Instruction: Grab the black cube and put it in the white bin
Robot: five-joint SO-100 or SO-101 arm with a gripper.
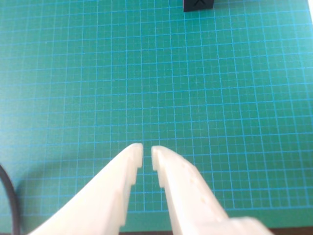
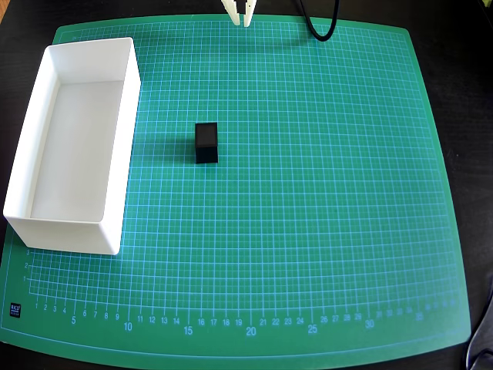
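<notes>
Across the whole table a green cutting mat (image 2: 308, 231) is spread, ruled with a fine pale grid and numbered along its lower edge in the overhead view; dark tabletop (image 2: 470, 92) is seen beyond the mat's rounded corners. Even daylight falls on the mat, and soft shadows are cast to the left of the objects.

One black cube (image 2: 206, 142) is counted, one white bin (image 2: 115, 166) and one gripper (image 2: 241, 17). All places below are given relative to the bin, as the overhead view shows them.

The bin is laid lengthwise on the mat's left side, its long walls running up and down the picture. Nothing is held in it (only its plain smooth floor is seen). The cube is set on the mat to the right of the bin, apart from its right wall and level with the upper half of it, touching nothing else.

The gripper is found well to the right of the bin's upper end, at the mat's top edge, where only its two pale fingertips are shown. A black cable (image 2: 320, 27) is looped onto the mat further right of them.

From the wrist view the gripper (image 1: 147, 152) is seen with its cream fingers (image 1: 181, 186) drawn nearly together, a narrow gap left between the tips and nothing held between them. The cube (image 1: 198, 5) is cut by that view's top edge, well apart from the fingertips.
</notes>
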